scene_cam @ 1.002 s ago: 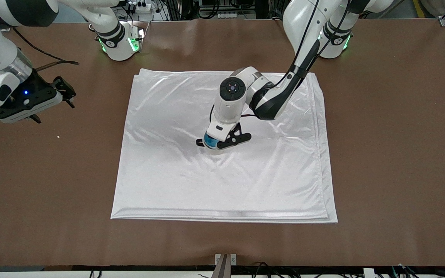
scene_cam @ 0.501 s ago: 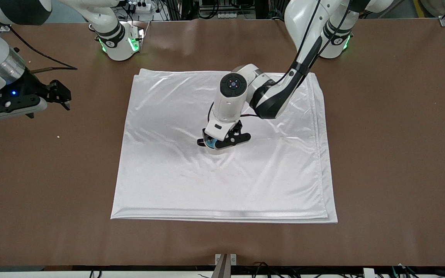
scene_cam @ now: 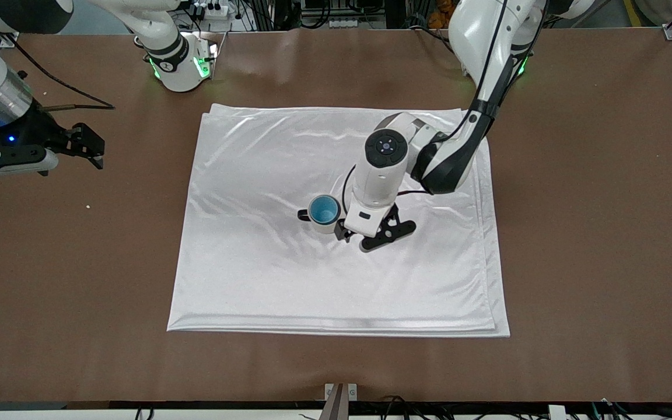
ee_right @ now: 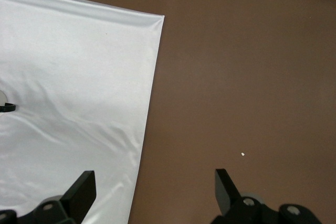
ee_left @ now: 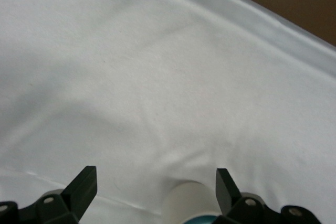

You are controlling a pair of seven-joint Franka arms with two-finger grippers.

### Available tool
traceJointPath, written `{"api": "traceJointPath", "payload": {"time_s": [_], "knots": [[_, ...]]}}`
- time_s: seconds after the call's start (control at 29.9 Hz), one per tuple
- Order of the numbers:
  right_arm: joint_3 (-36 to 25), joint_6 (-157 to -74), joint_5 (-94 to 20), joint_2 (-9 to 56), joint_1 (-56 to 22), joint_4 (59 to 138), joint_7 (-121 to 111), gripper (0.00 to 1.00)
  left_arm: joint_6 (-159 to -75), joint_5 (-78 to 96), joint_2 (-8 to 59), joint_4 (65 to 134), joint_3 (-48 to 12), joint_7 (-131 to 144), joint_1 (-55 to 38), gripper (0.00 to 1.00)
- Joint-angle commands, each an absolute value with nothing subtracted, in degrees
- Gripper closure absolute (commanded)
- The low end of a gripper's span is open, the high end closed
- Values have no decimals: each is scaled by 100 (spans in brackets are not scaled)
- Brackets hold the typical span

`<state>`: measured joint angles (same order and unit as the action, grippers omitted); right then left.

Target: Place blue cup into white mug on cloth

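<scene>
The blue cup (scene_cam: pixel 324 209) sits inside the white mug (scene_cam: pixel 323 225), which stands upright on the cloth (scene_cam: pixel 254 262) near its middle, black handle toward the right arm's end. My left gripper (scene_cam: pixel 366 238) is open and empty, just beside the mug toward the left arm's end, low over the cloth. In the left wrist view the mug (ee_left: pixel 185 201) shows between the fingers of the left gripper (ee_left: pixel 156 188), with a sliver of blue at the frame's edge. My right gripper (scene_cam: pixel 88 146) is open and empty above bare table at the right arm's end, and waits.
The brown table (scene_cam: pixel 592 233) surrounds the cloth. A small white crumb (scene_cam: pixel 87 206) lies on the table below the right gripper; it also shows in the right wrist view (ee_right: pixel 242 154), beside the cloth's corner (ee_right: pixel 152 24).
The left gripper let go of the blue cup, which now rests in the mug, and moved off toward the left arm's end. The right gripper drew back slightly.
</scene>
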<state>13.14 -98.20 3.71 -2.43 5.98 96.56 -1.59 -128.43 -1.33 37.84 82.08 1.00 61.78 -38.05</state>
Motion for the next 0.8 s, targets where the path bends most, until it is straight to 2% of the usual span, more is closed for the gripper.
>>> {"api": "traceJointPath", "payload": {"time_s": [0.0,0.4,0.53,0.77], "knots": [[1362,-9800,149,-246,844,9659,-105,0,-12542,-264,3507,8297,114,5705,-3438,0],[1345,-9896,141,-229,1081,9773,-114,0,-12059,-246,3472,8306,88,4220,-2339,0],[1152,-9932,141,-220,897,9773,-114,0,-11988,-202,3367,8393,79,3614,-1917,0],[422,-9967,141,-228,378,9782,-141,0,-11918,-35,3006,8552,-9,2392,-1047,0]]}}
